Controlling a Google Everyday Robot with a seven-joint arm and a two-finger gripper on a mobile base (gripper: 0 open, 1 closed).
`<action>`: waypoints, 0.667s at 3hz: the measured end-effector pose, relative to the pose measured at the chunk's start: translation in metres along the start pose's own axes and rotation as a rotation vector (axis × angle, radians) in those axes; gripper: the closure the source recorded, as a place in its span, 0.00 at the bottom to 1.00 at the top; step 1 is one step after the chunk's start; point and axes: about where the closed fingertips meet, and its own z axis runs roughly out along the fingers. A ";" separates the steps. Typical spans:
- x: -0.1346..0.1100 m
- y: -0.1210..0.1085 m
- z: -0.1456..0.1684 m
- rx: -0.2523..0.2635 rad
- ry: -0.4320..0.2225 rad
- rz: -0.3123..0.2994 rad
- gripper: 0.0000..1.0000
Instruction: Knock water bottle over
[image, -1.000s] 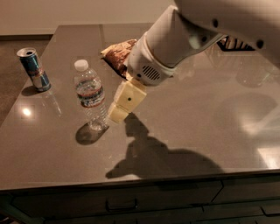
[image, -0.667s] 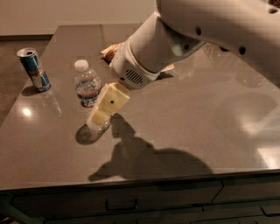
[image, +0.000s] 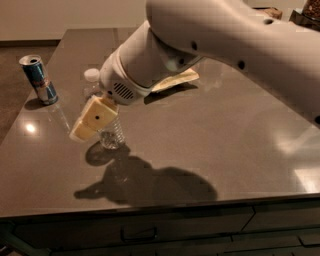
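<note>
The cream-coloured gripper (image: 93, 120) hangs low over the left part of a dark, glossy table (image: 235, 150), angled down to the left. Whether it is spread or closed up is not clear from here. It sits right in front of the water bottle (image: 113, 136), hiding the bottle's middle; the bottle stands on its base. A bulky white arm (image: 225, 35) reaches in from the upper right. A blue-and-silver can (image: 39, 79) stands well apart, farther left.
</note>
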 end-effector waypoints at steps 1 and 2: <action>-0.004 -0.011 0.009 0.023 -0.006 0.007 0.38; -0.004 -0.025 0.007 0.045 -0.013 0.026 0.61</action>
